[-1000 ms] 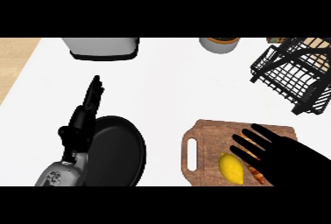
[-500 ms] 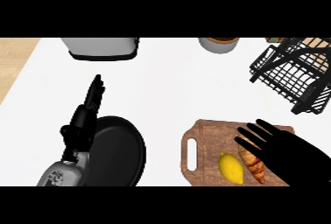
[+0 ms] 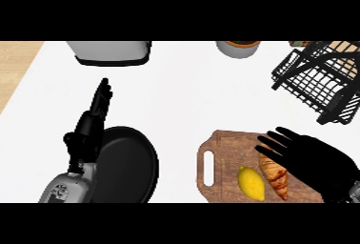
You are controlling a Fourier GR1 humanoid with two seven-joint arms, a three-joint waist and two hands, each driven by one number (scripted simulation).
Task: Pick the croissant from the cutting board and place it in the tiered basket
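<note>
While fingers spread | right hand (image 3: 313, 159) perhaps touches croissant (image 3: 275, 175)

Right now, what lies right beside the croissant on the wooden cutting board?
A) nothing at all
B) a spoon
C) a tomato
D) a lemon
D: a yellow lemon lies just left of the croissant on the cutting board, while the right hand hangs over the croissant's right side.

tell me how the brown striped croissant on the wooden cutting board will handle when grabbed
The brown striped croissant is probably light and flaky, so it may crush. Its long tapered shape could pivot. The yellow lemon close beside it may roll if nudged by the open right hand.
</note>
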